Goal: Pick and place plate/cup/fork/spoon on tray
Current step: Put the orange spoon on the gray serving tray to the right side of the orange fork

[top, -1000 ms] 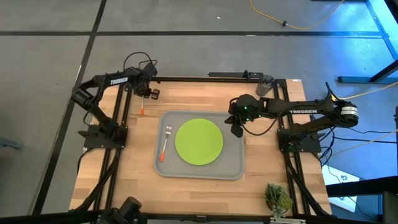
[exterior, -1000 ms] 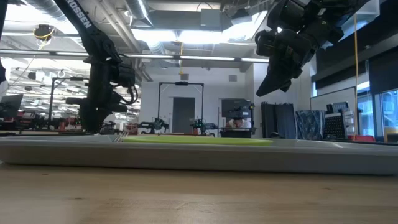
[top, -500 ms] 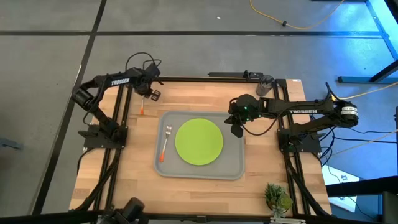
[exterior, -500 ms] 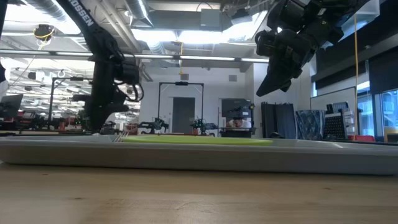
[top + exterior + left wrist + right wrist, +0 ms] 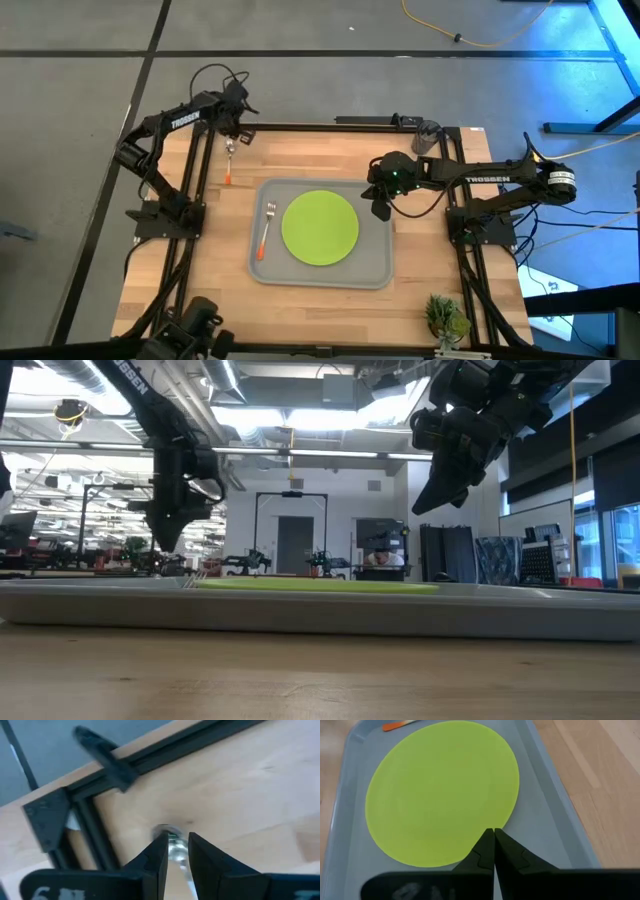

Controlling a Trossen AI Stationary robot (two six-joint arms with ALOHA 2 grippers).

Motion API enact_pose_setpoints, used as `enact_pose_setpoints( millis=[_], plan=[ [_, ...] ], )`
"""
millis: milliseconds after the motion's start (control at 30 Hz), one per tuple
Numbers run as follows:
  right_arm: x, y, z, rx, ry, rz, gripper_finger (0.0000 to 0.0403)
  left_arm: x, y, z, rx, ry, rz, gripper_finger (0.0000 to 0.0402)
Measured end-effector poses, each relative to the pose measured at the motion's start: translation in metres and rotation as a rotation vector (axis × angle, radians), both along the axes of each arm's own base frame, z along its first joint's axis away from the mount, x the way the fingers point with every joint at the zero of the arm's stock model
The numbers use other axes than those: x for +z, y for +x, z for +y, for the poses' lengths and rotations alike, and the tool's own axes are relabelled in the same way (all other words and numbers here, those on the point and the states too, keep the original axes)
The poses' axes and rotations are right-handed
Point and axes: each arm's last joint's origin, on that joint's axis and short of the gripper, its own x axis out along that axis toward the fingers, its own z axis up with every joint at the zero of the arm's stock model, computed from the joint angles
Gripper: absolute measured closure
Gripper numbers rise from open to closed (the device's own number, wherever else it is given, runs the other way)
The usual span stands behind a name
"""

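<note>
The spoon (image 5: 229,165) lies on the bare wood left of the tray's far left corner, with its silver bowl toward the far edge and its orange handle toward the near edge. My left gripper (image 5: 231,142) points down over the bowl end, its fingers nearly shut, well above the bowl (image 5: 175,845). The lime-green plate (image 5: 320,227) and the fork (image 5: 265,232) lie flat in the light-grey tray (image 5: 375,265). The dark see-through cup (image 5: 429,134) stands at the table's far right. My right gripper (image 5: 381,210) is shut and empty, hovering above the plate's right edge (image 5: 493,831). My left gripper has nothing between its two fingers (image 5: 160,852), above the spoon's far end. The fingers come from above, pointing down, both above the bowl. The spoon's orange handle (image 5: 228,178) lies on the table.
Black frame rails (image 5: 200,190) run along the table's left and right sides and its far edge. A small potted plant (image 5: 447,318) stands at the near right corner. Bare wood lies to the left of the tray and in front of it.
My left gripper has risen and gone a little toward the table's far edge. The spoon lies where it was. My right gripper has kept still.
</note>
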Motion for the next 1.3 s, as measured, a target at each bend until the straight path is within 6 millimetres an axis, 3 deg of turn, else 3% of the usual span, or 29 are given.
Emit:
enact_pose_setpoints(
  millis=[233, 467, 767, 1067, 1300],
  plan=[
    [0.001, 0.001, 0.0, 0.0, -0.002, -0.009, 0.0397, -0.006, -0.012, 0.004, 0.054, -0.064, -0.006, 0.0334],
    [0.001, 0.001, 0.0, -0.018, 0.016, -0.011, 0.0397, -0.012, -0.005, -0.015, 0.088, -0.243, 0.01, 0.0334],
    [0.001, 0.001, 0.0, -0.005, -0.009, -0.009, 0.0397, -0.012, 0.02, -0.023, -0.365, -0.193, 0.082, 0.0334],
    [0.001, 0.001, -0.001, -0.007, -0.009, -0.009, 0.0397, -0.022, 0.022, -0.038, -0.76, -0.315, 0.046, 0.0334],
    [0.001, 0.001, 0.0, -0.007, -0.009, -0.008, 0.0397, -0.022, 0.026, -0.052, -0.954, -0.396, 0.08, 0.0334]
  ],
)
